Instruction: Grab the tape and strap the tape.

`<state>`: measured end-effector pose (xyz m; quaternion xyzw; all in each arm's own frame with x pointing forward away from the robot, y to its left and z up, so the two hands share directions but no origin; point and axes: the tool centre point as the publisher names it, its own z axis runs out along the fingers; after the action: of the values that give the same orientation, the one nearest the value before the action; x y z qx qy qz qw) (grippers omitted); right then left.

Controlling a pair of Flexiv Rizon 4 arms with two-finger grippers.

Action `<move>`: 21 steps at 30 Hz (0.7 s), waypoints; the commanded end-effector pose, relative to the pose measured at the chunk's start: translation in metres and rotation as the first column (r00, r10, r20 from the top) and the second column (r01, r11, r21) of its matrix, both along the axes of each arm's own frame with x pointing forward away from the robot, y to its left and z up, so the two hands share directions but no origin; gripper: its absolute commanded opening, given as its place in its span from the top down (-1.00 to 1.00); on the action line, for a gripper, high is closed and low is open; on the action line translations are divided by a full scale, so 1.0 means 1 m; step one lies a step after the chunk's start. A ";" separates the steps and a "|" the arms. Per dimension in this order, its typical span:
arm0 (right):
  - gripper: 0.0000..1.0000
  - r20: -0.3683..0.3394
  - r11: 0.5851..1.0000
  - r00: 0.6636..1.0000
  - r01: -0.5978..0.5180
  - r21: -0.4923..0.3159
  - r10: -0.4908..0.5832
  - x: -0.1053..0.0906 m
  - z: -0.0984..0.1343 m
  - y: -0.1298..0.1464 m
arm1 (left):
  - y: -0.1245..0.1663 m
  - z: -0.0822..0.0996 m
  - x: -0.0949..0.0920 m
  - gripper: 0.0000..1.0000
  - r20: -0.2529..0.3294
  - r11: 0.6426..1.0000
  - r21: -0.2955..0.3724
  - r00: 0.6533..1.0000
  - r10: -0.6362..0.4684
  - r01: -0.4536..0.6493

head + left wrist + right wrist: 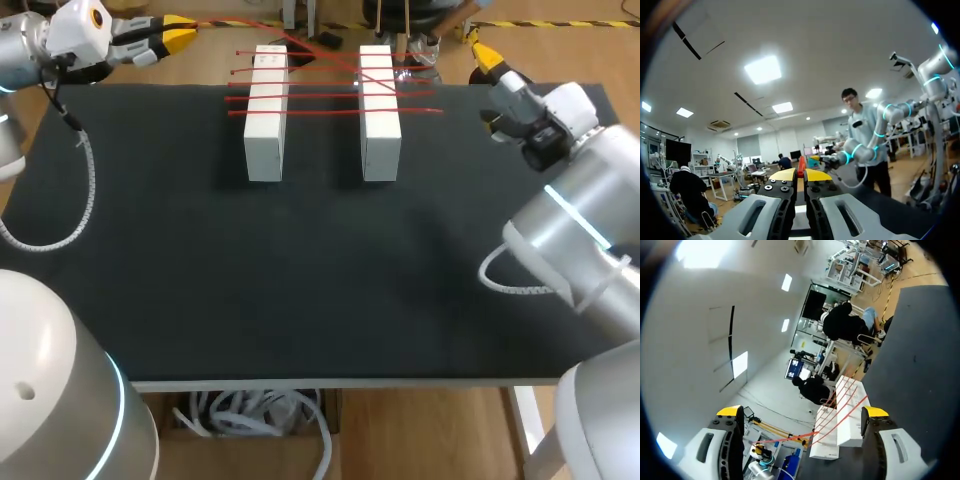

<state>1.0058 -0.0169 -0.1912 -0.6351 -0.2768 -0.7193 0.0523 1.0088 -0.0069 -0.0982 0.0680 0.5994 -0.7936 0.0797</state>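
Judging by the layout, grabbing hasn't begun. The red tape [330,97] lies across two blocks [264,140] at twelve o'clock. Left gripper [178,36], at eleven, is pinched together and empty. Right gripper [802,412], at two, gapes wide and holds nothing. Next, one must descend onto a strand.

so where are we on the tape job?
Done: nothing that shows. The red tape strips lie loose across the two white blocks, and none looks strapped. In hand: nothing. The left arm sits at a far corner of the table, jaws shut. The right arm is at the other far corner, jaws open and empty. Left: grab a strip, then strap it.
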 end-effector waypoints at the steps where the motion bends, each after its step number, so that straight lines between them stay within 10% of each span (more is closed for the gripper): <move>1: -1.00 0.023 0.996 0.996 0.086 0.018 -0.086 0.000 -0.001 0.003 | 0.000 0.000 0.000 1.00 0.001 1.000 -0.001 1.000 0.001 -0.001; 14: -1.00 0.023 0.996 0.996 0.086 0.018 -0.086 0.000 -0.001 0.003 | 0.000 0.000 0.000 1.00 0.001 1.000 -0.001 1.000 0.001 -0.001; 21: -1.00 -0.052 0.930 0.983 0.183 0.318 -0.176 -0.006 0.002 0.008 | 0.000 0.000 0.000 1.00 0.001 1.000 -0.001 1.000 0.001 -0.001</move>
<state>1.0035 -0.0127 -0.1845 -0.6486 -0.1959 -0.7306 0.0847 1.0088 -0.0068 -0.0982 0.0680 0.5994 -0.7936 0.0797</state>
